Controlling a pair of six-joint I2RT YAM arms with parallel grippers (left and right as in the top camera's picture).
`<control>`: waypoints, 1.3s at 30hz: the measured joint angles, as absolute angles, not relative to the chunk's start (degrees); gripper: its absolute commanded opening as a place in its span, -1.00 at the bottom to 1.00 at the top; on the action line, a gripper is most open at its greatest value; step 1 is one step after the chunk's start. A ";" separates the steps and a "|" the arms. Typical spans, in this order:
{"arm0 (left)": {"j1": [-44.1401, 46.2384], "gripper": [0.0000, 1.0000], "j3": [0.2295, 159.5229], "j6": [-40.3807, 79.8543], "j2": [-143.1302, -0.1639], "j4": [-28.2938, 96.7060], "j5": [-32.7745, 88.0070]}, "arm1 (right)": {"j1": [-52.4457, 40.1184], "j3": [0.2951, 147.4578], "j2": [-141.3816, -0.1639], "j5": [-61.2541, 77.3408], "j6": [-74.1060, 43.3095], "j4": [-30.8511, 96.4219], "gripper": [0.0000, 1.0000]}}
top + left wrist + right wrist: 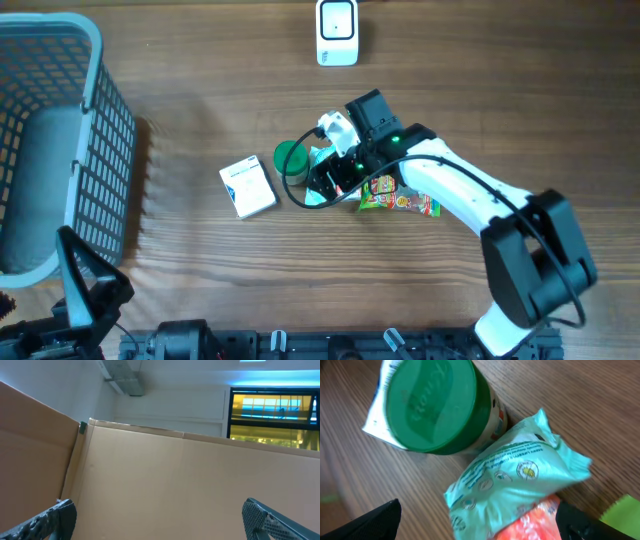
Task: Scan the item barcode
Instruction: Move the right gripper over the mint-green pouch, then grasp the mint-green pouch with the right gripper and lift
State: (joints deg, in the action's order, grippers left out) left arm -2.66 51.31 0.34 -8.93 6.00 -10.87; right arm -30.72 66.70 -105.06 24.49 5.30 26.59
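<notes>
- Looking down from overhead, my right gripper [335,172] hangs over a small huddle of goods in the middle of the table [200,270]. A mint-green pouch [318,193] lies under it. A green-lidded jar [292,157] touches the pouch, a colourful packet [402,203] lies on the other side beneath my forearm, and a white box [248,187] sits near the jar. The scanner [337,32] stands at the far edge, well apart from all of them.
- From the left wrist, my left gripper [160,522] is spread wide with nothing in it. It faces a cardboard wall [175,475], not the table.
- From the right wrist, my fingers [375,522] sit at the two lower corners, wide apart and holding nothing. The pouch fills the space between them and leans against the jar, with the packet's orange-red end touching its lower edge.
- I take the pouch to be the item to scan, though with several goods here I cannot be sure. I can't spot its barcode from this angle.
- It looks light, soft and crinkly, puffed with air, and its slick film could slide or buckle under a hard squeeze. I would pinch gently across the plump middle or take the flat sealed end, keeping my grip off the printed panels so the code can face the scanner.
</notes>
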 measured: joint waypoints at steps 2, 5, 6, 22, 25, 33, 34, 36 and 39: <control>-2.66 1.00 51.31 0.34 -8.93 5.96 -10.87 | -30.72 66.70 -108.66 25.26 6.17 25.71 0.99; -2.66 1.00 51.31 0.34 -8.93 5.96 -10.85 | -30.65 67.11 -109.54 25.71 6.87 24.97 0.99; -2.66 1.00 51.31 0.34 -8.93 5.98 -10.87 | -30.65 67.11 -109.58 25.74 7.05 24.58 1.00; -2.66 1.00 51.29 0.34 -8.93 6.33 -10.87 | -30.65 67.18 -110.30 25.47 9.17 17.26 0.99; -2.66 1.00 51.31 0.34 -8.93 6.39 -10.87 | -30.65 67.35 -112.81 25.43 10.66 20.62 0.95; -2.66 1.00 51.29 0.34 -8.93 6.42 -10.87 | -29.08 68.25 -113.36 28.86 14.26 24.25 0.93; -2.66 1.00 51.29 0.34 -8.93 6.46 -10.87 | -28.53 68.31 -113.47 30.09 14.26 24.32 0.93; -2.66 1.00 51.29 0.34 -8.93 6.81 -10.87 | -27.22 68.53 -113.69 32.58 14.17 23.51 0.92; -2.66 1.00 51.27 0.34 -8.93 6.85 -10.87 | -25.96 68.95 -113.95 34.48 13.56 21.65 0.93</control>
State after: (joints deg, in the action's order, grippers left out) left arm -2.66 51.27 0.34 -8.93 6.85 -10.87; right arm -25.96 68.95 -113.95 34.48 13.56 21.65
